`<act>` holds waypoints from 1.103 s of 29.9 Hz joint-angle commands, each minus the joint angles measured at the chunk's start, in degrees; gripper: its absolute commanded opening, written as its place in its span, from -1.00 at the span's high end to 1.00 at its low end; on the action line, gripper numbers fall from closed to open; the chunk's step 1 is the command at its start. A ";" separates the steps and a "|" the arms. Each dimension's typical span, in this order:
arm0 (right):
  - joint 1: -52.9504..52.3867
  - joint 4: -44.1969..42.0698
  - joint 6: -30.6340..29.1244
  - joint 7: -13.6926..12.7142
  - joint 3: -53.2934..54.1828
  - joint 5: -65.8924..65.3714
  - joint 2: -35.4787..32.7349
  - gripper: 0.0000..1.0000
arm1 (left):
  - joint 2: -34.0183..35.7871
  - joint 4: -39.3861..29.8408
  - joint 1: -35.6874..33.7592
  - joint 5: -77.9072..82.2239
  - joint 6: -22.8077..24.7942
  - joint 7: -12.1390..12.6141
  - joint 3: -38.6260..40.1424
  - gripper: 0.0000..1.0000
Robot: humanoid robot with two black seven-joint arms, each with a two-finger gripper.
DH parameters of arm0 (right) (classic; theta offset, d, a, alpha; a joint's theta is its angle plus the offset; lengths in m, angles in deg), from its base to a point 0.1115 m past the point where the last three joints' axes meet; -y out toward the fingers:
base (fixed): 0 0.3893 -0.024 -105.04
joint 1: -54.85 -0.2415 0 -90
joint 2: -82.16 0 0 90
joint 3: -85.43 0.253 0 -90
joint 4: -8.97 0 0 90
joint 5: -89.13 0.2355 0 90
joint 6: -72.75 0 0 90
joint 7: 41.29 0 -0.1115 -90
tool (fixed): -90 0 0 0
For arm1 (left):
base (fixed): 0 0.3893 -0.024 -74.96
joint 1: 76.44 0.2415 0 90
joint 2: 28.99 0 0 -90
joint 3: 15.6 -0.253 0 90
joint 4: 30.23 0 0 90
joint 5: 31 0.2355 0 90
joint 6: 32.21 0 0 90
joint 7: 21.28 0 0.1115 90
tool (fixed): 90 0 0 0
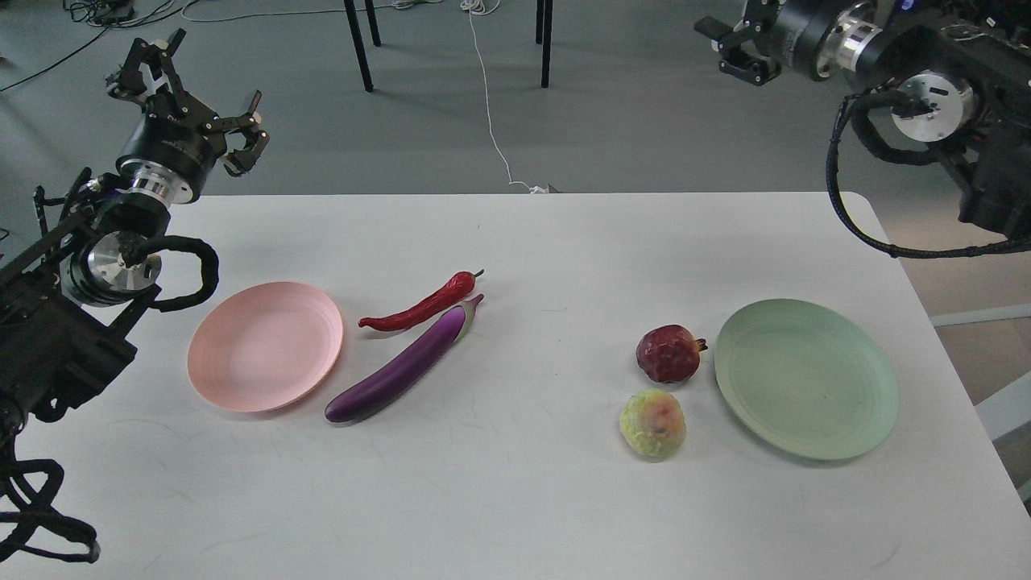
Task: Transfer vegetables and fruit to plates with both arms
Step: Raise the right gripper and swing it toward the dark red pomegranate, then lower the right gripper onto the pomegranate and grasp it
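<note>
On the white table (515, 507) a pink plate (266, 346) lies at the left. A red chili (419, 306) and a purple eggplant (399, 366) lie side by side just right of it. A pale green plate (805, 379) lies at the right. A dark red pomegranate-like fruit (667, 353) and a yellow-green fruit (652, 423) sit just left of it. My left gripper (197, 101) is open and empty, raised beyond the table's far left corner. My right gripper (733, 48) is open and empty, high at the top right, past the far edge.
Dark furniture legs (358, 44) and a white cable (491, 121) are on the grey floor beyond the table. The table's right edge (950, 338) runs close to the green plate. My left arm's thick body (48, 338) overhangs the table's left side.
</note>
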 commanded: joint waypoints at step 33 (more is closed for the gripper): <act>-5.80 25.57 2.03 6.07 -39.50 -51.76 5.32 -0.89 | 0.60 -1.94 0.26 0.17 -0.16 0.10 -0.84 -0.97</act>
